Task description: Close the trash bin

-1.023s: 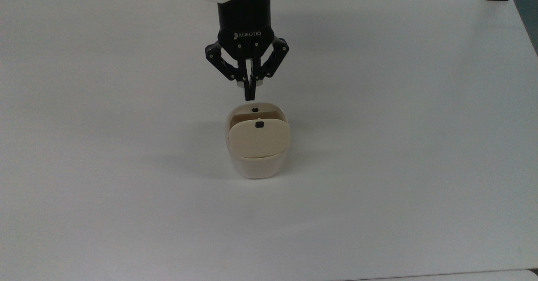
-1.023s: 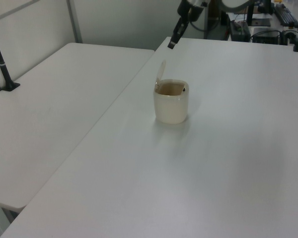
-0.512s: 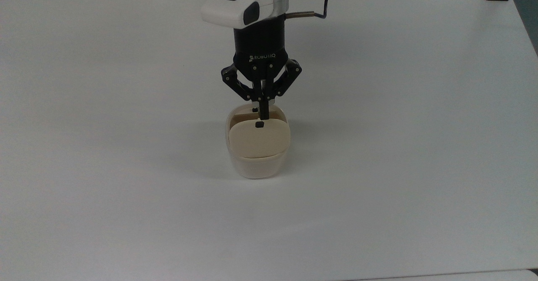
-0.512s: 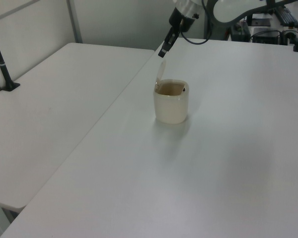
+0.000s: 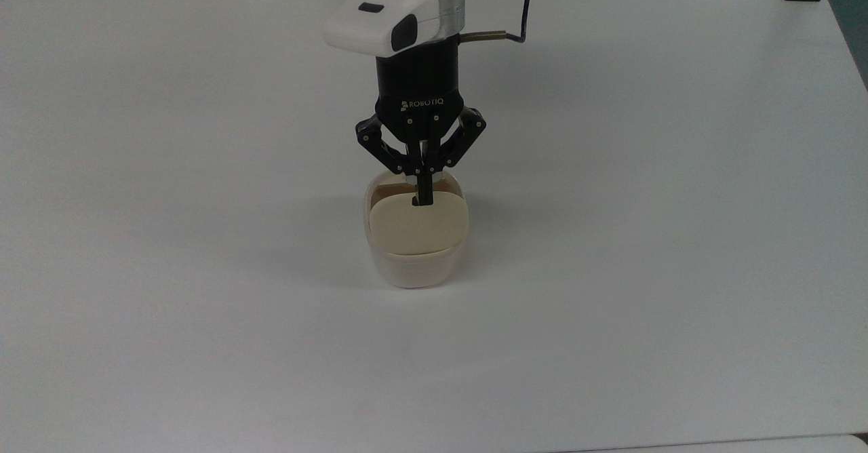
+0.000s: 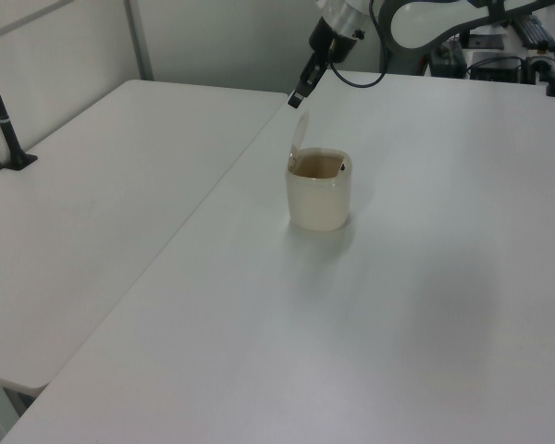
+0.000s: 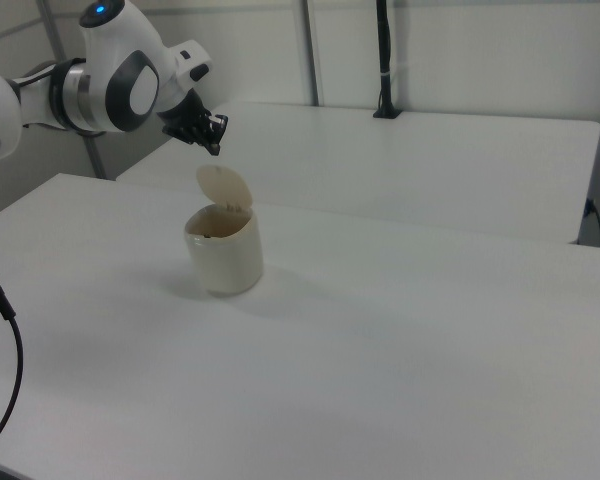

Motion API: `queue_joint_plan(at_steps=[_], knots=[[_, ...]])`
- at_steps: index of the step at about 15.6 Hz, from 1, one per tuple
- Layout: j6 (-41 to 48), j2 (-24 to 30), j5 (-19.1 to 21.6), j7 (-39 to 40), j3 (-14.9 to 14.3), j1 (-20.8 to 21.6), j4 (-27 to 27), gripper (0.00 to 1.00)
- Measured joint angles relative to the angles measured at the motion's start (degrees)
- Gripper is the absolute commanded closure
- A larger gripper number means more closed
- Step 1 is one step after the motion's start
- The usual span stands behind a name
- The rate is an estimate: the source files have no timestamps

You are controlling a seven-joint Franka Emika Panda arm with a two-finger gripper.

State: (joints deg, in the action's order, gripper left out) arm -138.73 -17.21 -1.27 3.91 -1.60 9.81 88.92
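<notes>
— White table [image 5: 203, 236] is seen, with the trash bin [image 5: 415, 263] stood mid-surface, its lid [image 5: 418, 222] hinged upright.

— And the gripper [image 5: 424, 201]?

— Hung just above the lid's top edge, fingers pressed together, nothing held; contact cannot be judged.

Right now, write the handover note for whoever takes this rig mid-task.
Gripper: fingers shut, holding nothing, tip just above the upper edge of the raised lid.
Trash bin: upright at mid-table, lid standing open on its hinge, nearly vertical; the bin's mouth is uncovered.
Done: gripper positioned at the lid's top edge.
Left: push the lid down over the opening until it sits flat, then back the gripper off.
</notes>
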Motion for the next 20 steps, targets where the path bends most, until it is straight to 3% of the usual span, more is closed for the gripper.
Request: queue_joint_plan(at_steps=[11,20], knots=[[-2.4,-2.8,0.0,0.0,-0.1,0.0,-0.3,1.0],[13.8,-2.6,-4.2,0.5,-0.1,0.0,-0.7,1.0]])
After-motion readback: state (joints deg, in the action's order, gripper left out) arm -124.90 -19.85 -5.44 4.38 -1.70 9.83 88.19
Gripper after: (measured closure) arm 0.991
